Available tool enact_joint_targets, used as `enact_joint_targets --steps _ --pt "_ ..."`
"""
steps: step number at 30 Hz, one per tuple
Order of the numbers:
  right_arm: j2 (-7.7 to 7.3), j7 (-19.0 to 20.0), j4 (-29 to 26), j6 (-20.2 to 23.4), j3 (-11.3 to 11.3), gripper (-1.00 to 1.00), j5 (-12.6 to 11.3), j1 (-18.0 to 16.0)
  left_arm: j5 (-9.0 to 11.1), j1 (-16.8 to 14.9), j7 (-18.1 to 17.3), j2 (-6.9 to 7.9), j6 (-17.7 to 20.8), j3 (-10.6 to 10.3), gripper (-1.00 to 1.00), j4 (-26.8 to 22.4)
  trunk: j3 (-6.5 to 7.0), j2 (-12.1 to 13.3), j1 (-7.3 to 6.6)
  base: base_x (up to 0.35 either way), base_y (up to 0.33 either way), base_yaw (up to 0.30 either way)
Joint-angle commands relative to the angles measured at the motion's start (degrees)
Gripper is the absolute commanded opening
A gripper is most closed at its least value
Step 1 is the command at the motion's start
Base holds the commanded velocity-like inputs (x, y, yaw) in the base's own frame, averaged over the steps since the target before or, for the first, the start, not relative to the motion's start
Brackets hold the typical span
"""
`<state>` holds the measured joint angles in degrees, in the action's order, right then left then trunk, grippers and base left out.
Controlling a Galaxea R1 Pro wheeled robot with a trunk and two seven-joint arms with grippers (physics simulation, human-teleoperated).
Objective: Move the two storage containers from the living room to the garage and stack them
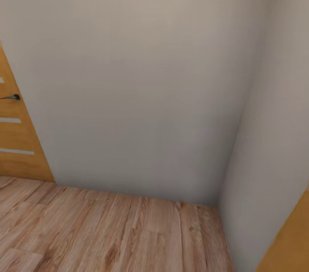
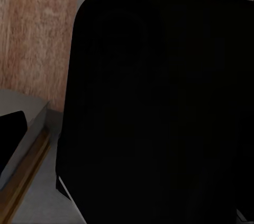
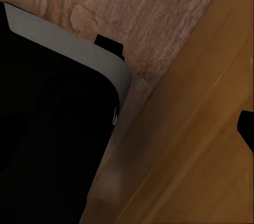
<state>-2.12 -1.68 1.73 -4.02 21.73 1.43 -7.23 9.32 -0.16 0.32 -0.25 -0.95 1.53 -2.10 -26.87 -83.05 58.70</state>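
Note:
The two storage containers are out of view, and so are the living room and the garage. I face a corner of bare grey walls point(image 1: 150, 92) above light wood plank flooring point(image 1: 107, 237). The left wrist view looks down on my own black base point(image 2: 159, 107) with its grey rim, over the wood planks point(image 2: 37, 28). In the right wrist view the same black base point(image 3: 47, 139) lies next to an orange-brown wooden panel point(image 3: 201, 144).
A wooden door point(image 1: 17, 134) with pale slats and a dark handle point(image 1: 13, 97) stands at the left. Another orange wooden panel point(image 1: 292, 242) cuts in at the lower right, close to my base. The right-hand wall point(image 1: 274, 134) meets the far wall in a tight corner.

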Motion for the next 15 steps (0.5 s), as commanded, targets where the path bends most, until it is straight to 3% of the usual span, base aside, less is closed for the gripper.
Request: enact_joint_targets --steps 1,15 --pt "0.02 -0.17 0.19 -0.38 0.18 1.00 0.15 -0.07 0.34 -0.02 0.03 -0.02 -0.10 0.11 1.00 0.01 -0.05 -0.02 0.03 0.321 0.000 0.237" --pt "0.01 -0.26 0.14 -0.63 0.15 1.00 0.10 -0.07 0.34 -0.02 0.03 -0.02 -0.10 0.13 1.00 0.00 -0.05 -0.02 0.03 0.321 0.049 0.265"
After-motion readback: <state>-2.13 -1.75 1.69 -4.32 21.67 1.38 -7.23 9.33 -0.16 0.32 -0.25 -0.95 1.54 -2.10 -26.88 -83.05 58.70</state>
